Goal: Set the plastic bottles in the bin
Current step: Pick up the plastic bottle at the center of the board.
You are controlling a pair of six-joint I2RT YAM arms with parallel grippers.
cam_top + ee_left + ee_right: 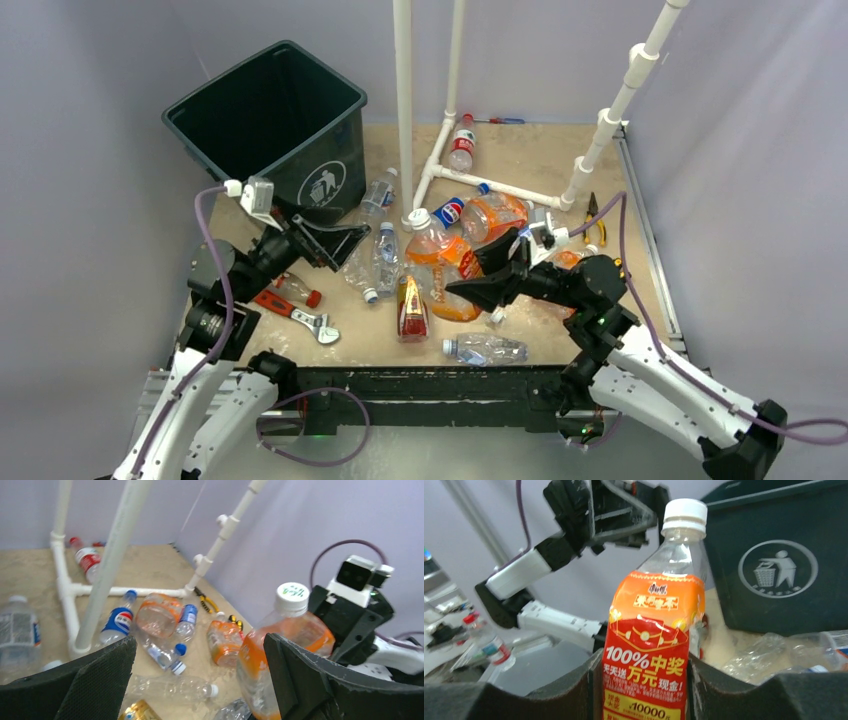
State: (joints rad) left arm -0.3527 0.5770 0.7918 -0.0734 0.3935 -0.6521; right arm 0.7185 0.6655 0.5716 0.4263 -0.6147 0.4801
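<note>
One orange-label bottle [651, 630] with a white cap stands up straight, pinched between the fingers of the right gripper [644, 690]. Just past its cap is the left gripper [200, 645], spread wide and holding nothing — and behind that, the bin [749, 530]. I think this is the carrying step. Next the bottle must go between those open fingers, or right over the bin's rim, then be let go.

Bright even light, soft faint shadows, wrist views slightly blurred, background out of focus
</note>
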